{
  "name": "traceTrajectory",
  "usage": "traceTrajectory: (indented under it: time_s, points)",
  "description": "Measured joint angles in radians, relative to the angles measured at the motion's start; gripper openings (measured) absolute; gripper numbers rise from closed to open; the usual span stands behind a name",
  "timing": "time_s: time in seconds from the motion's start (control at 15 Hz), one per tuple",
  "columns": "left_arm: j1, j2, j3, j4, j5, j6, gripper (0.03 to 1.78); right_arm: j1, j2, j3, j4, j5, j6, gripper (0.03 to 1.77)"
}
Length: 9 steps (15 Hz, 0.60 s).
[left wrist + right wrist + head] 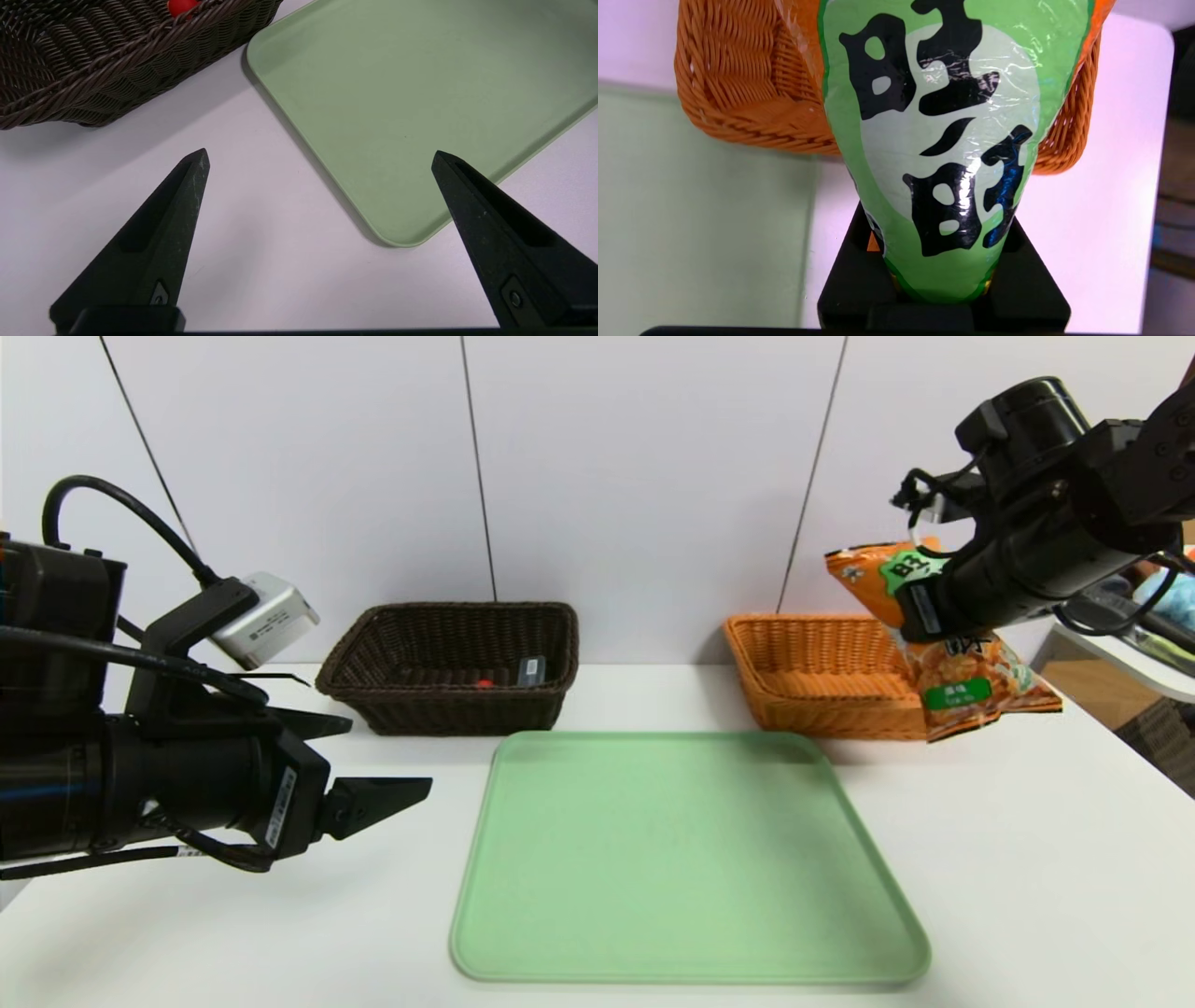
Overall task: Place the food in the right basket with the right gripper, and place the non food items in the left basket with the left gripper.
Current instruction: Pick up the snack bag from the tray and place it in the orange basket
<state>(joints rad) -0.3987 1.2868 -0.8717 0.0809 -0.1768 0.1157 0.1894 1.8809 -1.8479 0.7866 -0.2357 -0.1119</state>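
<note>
Right claw (943,261) clamped on crinkly plastic snack bag (943,140) — left claw (320,158) apart.

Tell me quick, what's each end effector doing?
Left end effector: open, nothing held, left of the tray.
Right end effector: closed on the bag, near the orange basket.

"What's behind the flat green rectangular tray (691,859)?"
"Dark-brown woven basket (457,711) to the left, orange woven basket (822,717) to the right."
"Anything in the left one?"
"Small red object (485,684), grey block-like item (532,671) right of it."
</note>
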Motion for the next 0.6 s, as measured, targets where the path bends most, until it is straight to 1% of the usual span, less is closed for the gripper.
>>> traceTrajectory:
  time_s: [0.07,0.2,0.4,0.6]
  points:
    - [0.0,0.0,0.001,0.0,0.0,0.0,1.69,-0.007,0.002,0.0,-0.001,0.019,-0.056,0.4]
    - [0.0,0.0,0.003,-0.001,0.0,0.0,1.69,-0.021,0.005,-0.002,-0.002,0.075,-0.161,0.4]
    - [0.0,0.001,0.003,-0.001,0.0,0.0,1.69,-0.061,0.015,-0.011,-0.003,0.186,-0.321,0.4]
    - [0.0,0.003,0.003,-0.002,0.001,0.0,1.69,-0.103,0.036,-0.018,-0.002,0.229,-0.44,0.4]
